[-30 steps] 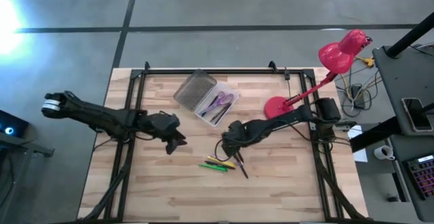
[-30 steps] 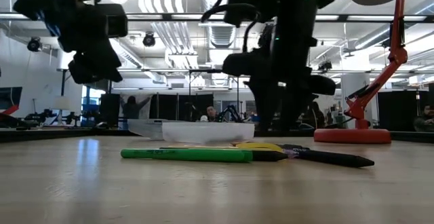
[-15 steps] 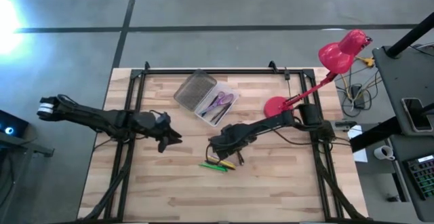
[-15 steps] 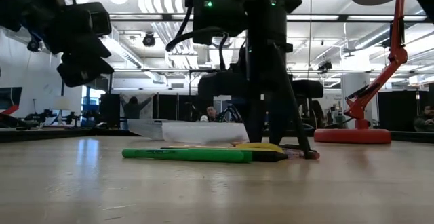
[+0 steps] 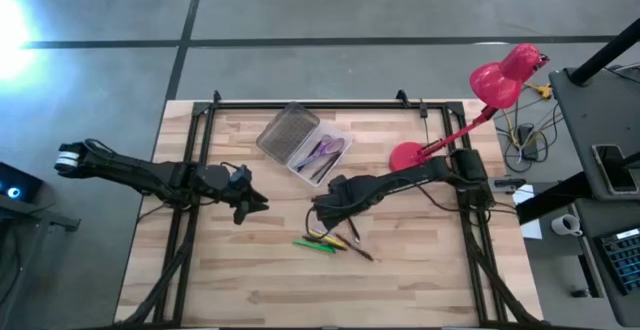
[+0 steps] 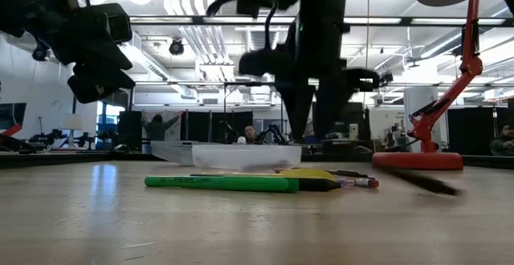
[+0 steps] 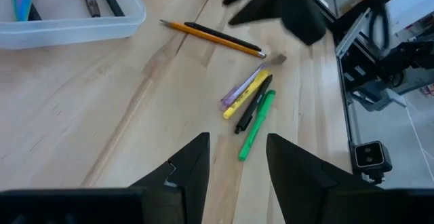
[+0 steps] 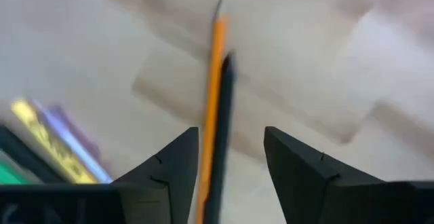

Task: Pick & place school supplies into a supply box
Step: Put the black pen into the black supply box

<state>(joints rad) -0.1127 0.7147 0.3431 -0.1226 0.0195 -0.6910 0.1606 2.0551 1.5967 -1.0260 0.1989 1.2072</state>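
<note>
Compared with half a second ago, I see my right tool (image 5: 330,213) has lifted off the pile at the middle of the high view and pulled back slightly right. A dark pen (image 5: 361,250) now lies loose to the lower right of the pile, blurred in the low view at the right. My left tool (image 5: 252,205) has not shifted, hanging left of centre.

The right wrist view is smeared: I make out an orange pencil (image 8: 215,81) and a dark one beside it, running between the fingers (image 8: 169,173), but I cannot tell whether either touches them. In the low view the right tool's tips show apart against the bright background.

Both tools stand with fingers apart and nothing held; the left wrist view shows a clear gap between its fingers (image 7: 186,173).

The green marker (image 5: 313,245), yellow marker (image 7: 244,96) and the rest lie on the worktop (image 5: 230,280) at lower centre. The supply box (image 5: 325,157) sits upper centre, lid (image 5: 285,131) flipped open, purple scissors (image 5: 328,150) inside.
</note>
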